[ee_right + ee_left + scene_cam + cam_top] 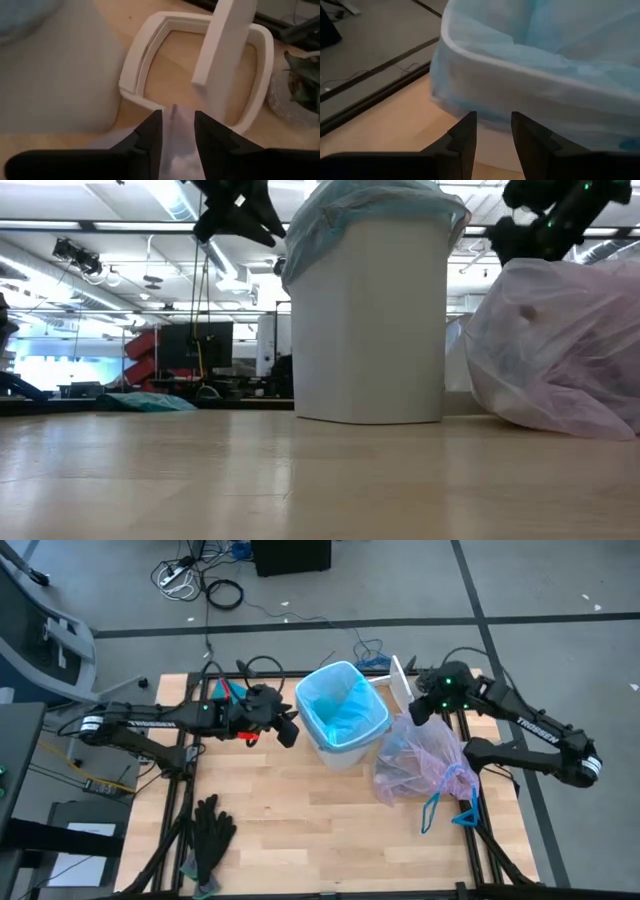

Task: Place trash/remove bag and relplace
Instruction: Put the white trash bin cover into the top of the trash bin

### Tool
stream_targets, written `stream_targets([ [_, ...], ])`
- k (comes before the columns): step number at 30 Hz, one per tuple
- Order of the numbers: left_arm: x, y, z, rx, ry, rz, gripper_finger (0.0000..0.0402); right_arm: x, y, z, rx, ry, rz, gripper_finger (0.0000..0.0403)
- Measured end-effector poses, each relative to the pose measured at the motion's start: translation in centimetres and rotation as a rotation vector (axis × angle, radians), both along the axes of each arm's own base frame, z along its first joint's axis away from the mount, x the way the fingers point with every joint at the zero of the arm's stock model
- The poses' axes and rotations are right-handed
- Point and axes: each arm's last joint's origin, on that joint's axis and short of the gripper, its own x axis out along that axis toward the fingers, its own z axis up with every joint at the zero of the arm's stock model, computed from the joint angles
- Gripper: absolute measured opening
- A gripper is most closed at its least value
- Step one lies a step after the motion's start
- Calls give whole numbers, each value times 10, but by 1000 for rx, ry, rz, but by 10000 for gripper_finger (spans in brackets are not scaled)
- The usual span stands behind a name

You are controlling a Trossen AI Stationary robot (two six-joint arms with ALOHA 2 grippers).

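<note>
Now the right claw (177,131) moves above the bag's (425,762) top with empty jaws.

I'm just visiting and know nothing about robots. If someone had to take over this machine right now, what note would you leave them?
Left gripper: open, holding nothing, just beside the white bin.
Right gripper: part open, holding nothing, above the pink bag, which sits full on the table right of the bin.
Done: the old bag is out and a light-blue bag lines the bin.
Left: put the lid back on the bin; the bin's lid frame lies behind the bin.
</note>
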Motion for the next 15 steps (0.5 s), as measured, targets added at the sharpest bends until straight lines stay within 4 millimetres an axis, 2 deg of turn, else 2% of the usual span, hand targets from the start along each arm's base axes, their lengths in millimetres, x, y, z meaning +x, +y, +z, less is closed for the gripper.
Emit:
stream_targets([
  [7,0,0,3,-2,-16,2,131,4,-9,-32,-82,81,-103,100],
  [15,0,0,4,0,-18,1,131,22,-26,-49,-192,18,-146,98],
])
